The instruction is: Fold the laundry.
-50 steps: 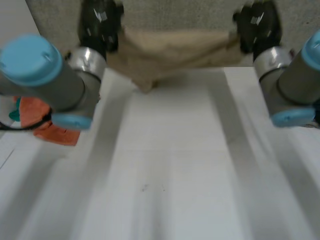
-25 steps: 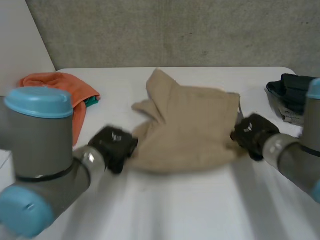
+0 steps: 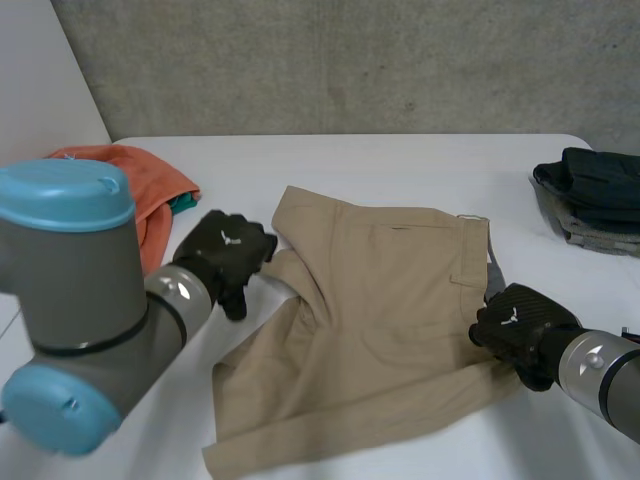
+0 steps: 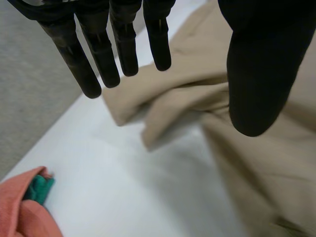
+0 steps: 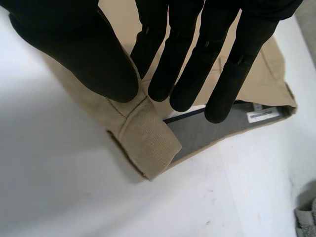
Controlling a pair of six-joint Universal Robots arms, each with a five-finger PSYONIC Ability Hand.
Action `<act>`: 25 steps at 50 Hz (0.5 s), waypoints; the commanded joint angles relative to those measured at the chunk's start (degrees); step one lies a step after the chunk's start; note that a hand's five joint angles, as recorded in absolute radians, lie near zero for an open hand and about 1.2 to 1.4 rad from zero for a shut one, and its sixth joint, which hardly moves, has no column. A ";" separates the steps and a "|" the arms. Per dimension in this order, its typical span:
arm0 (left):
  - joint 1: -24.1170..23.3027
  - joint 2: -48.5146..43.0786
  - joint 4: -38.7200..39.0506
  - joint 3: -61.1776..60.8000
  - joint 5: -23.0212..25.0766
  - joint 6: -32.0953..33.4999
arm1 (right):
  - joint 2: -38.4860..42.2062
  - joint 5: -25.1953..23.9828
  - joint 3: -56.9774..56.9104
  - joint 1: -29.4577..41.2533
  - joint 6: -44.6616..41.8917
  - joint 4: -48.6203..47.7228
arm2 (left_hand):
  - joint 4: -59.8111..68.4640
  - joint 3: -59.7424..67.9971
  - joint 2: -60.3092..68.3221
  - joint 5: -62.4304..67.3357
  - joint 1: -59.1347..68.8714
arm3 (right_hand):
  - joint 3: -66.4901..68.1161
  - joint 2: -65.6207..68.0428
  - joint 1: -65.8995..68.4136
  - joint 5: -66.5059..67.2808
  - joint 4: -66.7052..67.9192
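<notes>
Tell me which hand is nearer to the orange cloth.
Left. The left hand is just beside the orange cloth, over the crumpled edge of the beige shorts. The right hand is at the shorts' waistband, on their far side from that cloth.

Right robot hand (image 3: 522, 325) covers the shorts (image 3: 380, 320) corner it pinches

The left hand (image 4: 256, 64) hovers over the tan shorts (image 4: 256, 163), fingers (image 4: 123, 44) straight and thumb spread, a rumpled fold below its fingertips on the table (image 4: 123, 187), an orange cloth (image 4: 19, 219) close by.
</notes>
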 commanded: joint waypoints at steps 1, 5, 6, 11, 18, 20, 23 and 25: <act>5.73 -9.03 10.10 2.77 9.22 0.06 | 1.00 -0.01 0.40 0.25 2.51 -4.63 | 16.82 16.51 16.53 16.67 17.01 | 11.64 12.26 18.97 10.99 11.32; 8.54 -15.27 12.12 6.46 14.59 -0.29 | 2.48 -0.01 0.40 0.34 3.30 -5.96 | 20.35 20.04 20.06 20.20 20.54 | 11.64 12.26 18.97 10.99 11.32; 8.89 -16.42 12.30 7.33 15.47 -0.29 | 2.84 -0.01 0.58 0.34 3.39 -6.04 | 20.35 20.04 20.07 20.21 20.55 | 11.64 12.26 18.97 10.99 11.32; 9.69 -23.89 13.27 12.52 19.52 -0.12 | 4.07 -0.01 0.58 0.34 4.09 -6.57 | 19.85 19.54 19.56 19.70 20.04 | 11.64 12.26 18.97 10.99 11.32; 10.13 -28.82 19.85 15.87 20.22 -0.12 | 4.78 0.08 1.11 0.34 4.35 -7.36 | 19.34 19.03 19.06 19.20 19.54 | 11.64 12.26 18.97 10.99 11.32; 10.13 -30.04 22.22 16.04 20.23 0.15 | 4.78 0.08 1.28 0.34 4.35 -7.45 | 20.18 19.87 19.89 20.03 20.37 | 11.64 12.26 18.97 10.99 11.32; 10.04 -30.84 24.16 16.57 20.14 -0.11 | 4.78 0.08 1.55 0.34 4.35 -7.63 | 22.36 22.04 22.07 22.21 22.55 | 11.64 12.26 18.97 10.99 11.32; 9.95 -31.45 25.13 17.27 19.87 -0.29 | 4.78 0.08 1.72 0.34 4.44 -7.80 | 34.27 33.96 33.98 34.12 34.47 | 11.64 12.26 18.97 10.99 11.32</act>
